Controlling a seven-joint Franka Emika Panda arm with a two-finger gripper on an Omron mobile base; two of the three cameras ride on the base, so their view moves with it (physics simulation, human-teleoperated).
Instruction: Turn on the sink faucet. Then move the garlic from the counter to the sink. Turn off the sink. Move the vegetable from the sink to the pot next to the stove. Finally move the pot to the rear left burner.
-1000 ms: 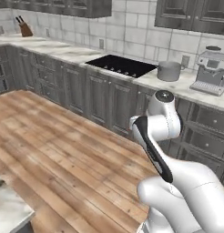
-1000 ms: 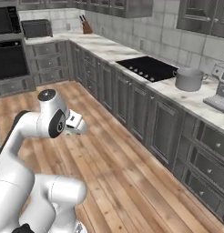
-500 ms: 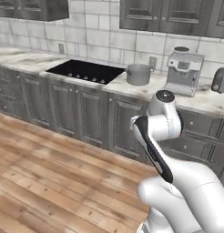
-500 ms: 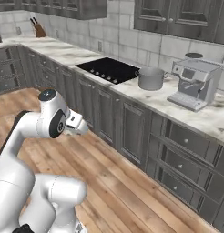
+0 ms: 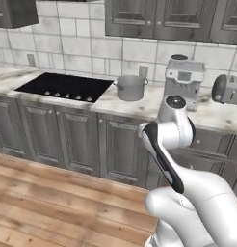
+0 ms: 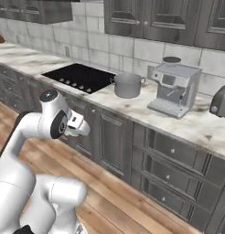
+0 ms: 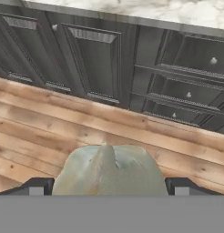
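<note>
A pale, pointed garlic [image 7: 107,169] bulb sits between the two dark fingertips [image 7: 39,185] of my gripper [image 7: 107,185] in the hand view, and the gripper is shut on it, held over the wooden floor. The same gripper [image 6: 79,126] hangs in front of the lower cabinets, above counter height. A grey pot [image 5: 130,88] [image 6: 128,85] stands on the marble counter, just right of the black stove [image 5: 65,87] [image 6: 80,77].
A coffee machine [image 5: 183,79] [image 6: 174,89] stands right of the pot, and a toaster [image 5: 227,89] [image 6: 222,103] farther right. Dark cabinet doors and drawers [image 7: 177,86] line the counter front. Wood floor [image 5: 53,202] lies between me and the cabinets.
The base has driven on and both base views have shifted: stove and pot are nearer and more to the left, and the coffee machine and toaster have come in. The arm's pose and grip look unchanged.
</note>
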